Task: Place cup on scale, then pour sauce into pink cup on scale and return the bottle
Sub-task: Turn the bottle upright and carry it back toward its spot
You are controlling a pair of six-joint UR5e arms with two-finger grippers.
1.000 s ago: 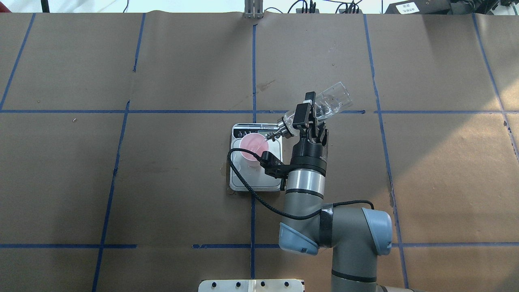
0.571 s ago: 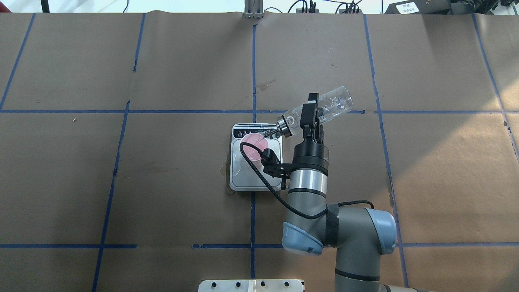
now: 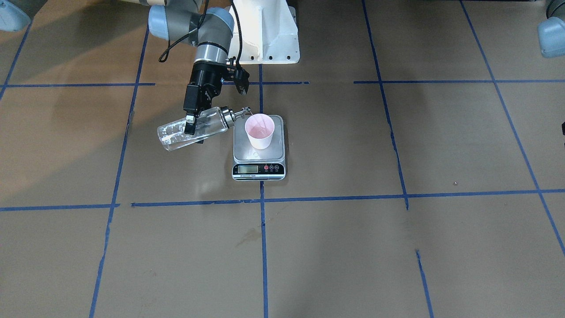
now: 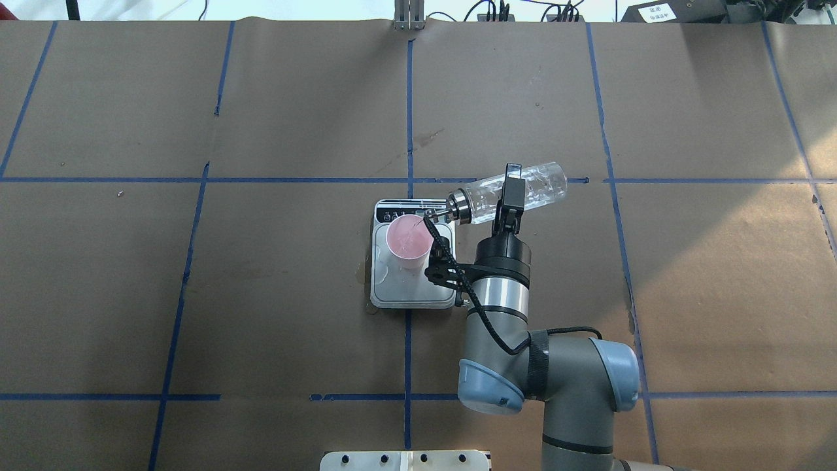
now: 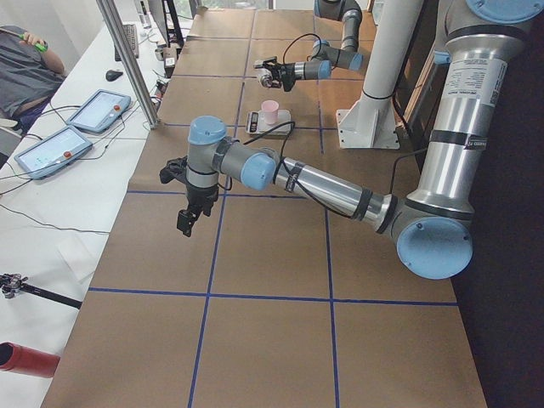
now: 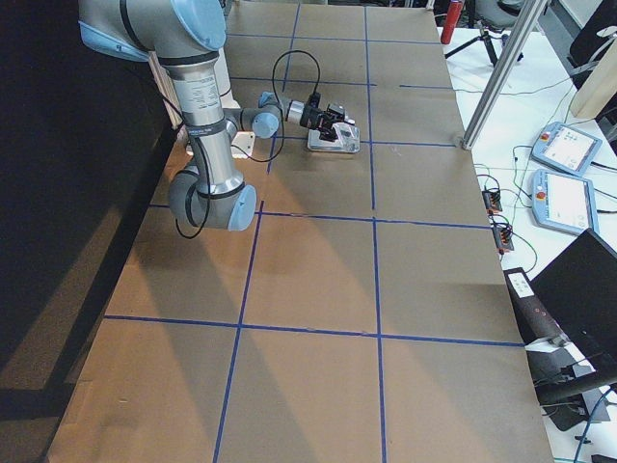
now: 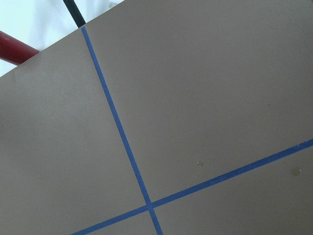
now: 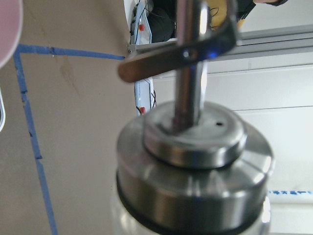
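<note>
The pink cup (image 4: 408,241) stands upright on the far part of the scale (image 4: 413,291), also in the front view as cup (image 3: 260,130) on scale (image 3: 258,169). My right gripper (image 4: 512,191) is shut on the clear glass bottle (image 4: 533,186), held nearly level just right of the scale. Its silver spout (image 4: 437,213) points at the cup's rim. The right wrist view shows the collar and spout (image 8: 195,161) close up. A thin stream of sauce shows. My left gripper (image 5: 185,223) hangs over bare table far from the scale; it is open.
Brown paper with blue tape lines (image 4: 409,118) covers the table. A damp stain (image 4: 361,275) lies by the scale's near left corner. The white robot pedestal (image 3: 265,35) stands on the near side of the scale. Tablets (image 5: 98,106) and an operator sit beyond the table's far edge.
The right wrist has turned and the bottle has swung from a tilted pouring pose toward level. Its base has come down and its spout has drawn back to the cup's rim.
</note>
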